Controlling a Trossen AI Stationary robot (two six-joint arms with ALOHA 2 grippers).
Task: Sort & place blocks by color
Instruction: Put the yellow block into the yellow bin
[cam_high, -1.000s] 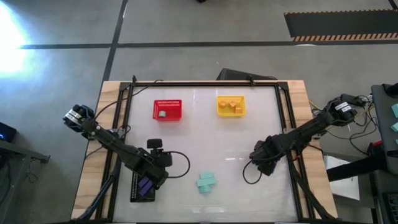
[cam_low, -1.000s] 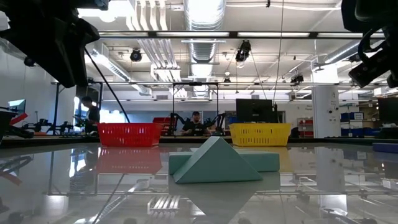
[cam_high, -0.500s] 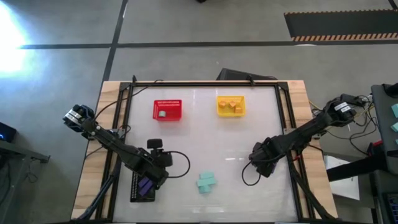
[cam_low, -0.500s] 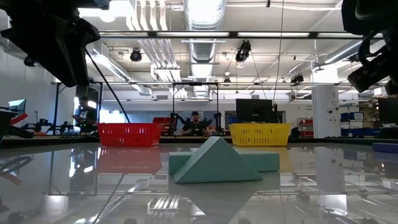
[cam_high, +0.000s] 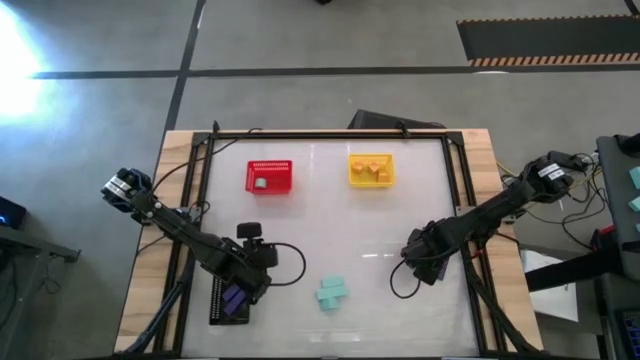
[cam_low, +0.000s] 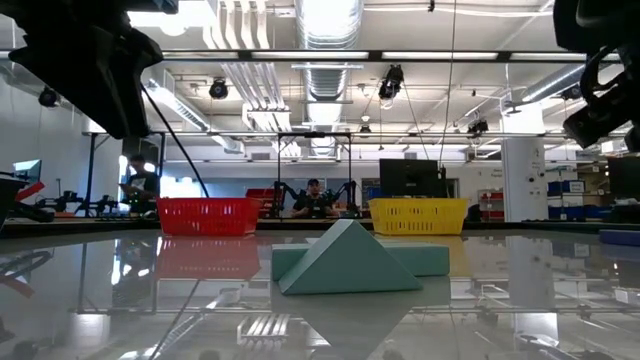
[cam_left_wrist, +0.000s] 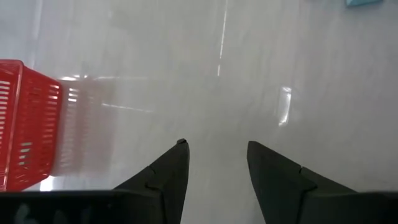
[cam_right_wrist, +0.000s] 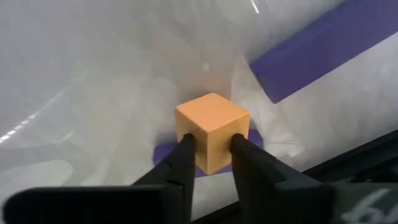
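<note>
My right gripper (cam_right_wrist: 211, 142) is shut on an orange cube (cam_right_wrist: 212, 121) over the right part of the table (cam_high: 415, 262). My left gripper (cam_left_wrist: 214, 144) is open and holds nothing. It hovers by the near-left black basket (cam_high: 228, 301), which holds purple blocks (cam_high: 236, 298). Three teal blocks (cam_high: 332, 293) lie together on the table near its near edge, and in the low view a triangular one (cam_low: 350, 262) stands in front of a long one. The red basket (cam_high: 270, 177) holds a teal block. The yellow basket (cam_high: 371, 169) holds orange blocks. My right gripper pinches the orange cube between its two fingers (cam_right_wrist: 180, 163), one on each of two adjacent side faces (cam_right_wrist: 198, 138). The fingertips reach about halfway along the cube. This gripper (cam_low: 605, 105) is low over the table top.
The red basket (cam_left_wrist: 25, 124) and the yellow basket stand side by side near the far edge. A purple band (cam_right_wrist: 323, 56) shows on the glossy table beyond the cube. Cables trail on the table beside both grippers. People stand in the room beyond the table.
</note>
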